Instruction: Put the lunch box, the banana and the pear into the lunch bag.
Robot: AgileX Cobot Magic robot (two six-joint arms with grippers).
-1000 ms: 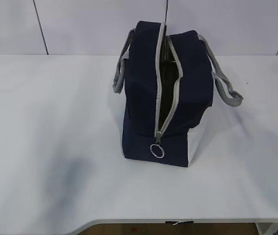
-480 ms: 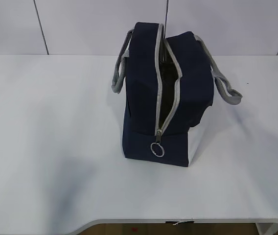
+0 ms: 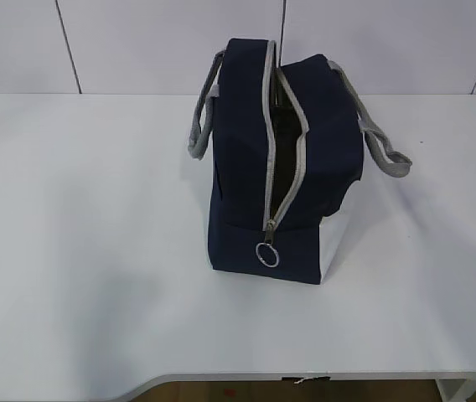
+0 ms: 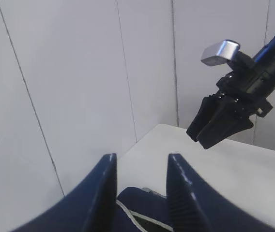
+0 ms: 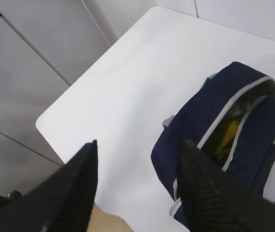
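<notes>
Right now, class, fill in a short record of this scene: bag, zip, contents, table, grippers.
bag: navy lunch bag upright on the white table
zip: open, ring pull hanging low
contents: something yellow visible inside; which item it is cannot be told
left gripper: open, empty, raised
right gripper: open, empty, above the bag

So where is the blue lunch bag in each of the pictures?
Exterior view: the lunch bag stands mid-table, unzipped, ring pull facing the camera.
Left wrist view: only a sliver of it shows at the bottom edge, between the left gripper fingers.
Right wrist view: it sits at the right, seen from above, something yellow inside.
Shared landmark: the grey zipper band, and the white table.
</notes>
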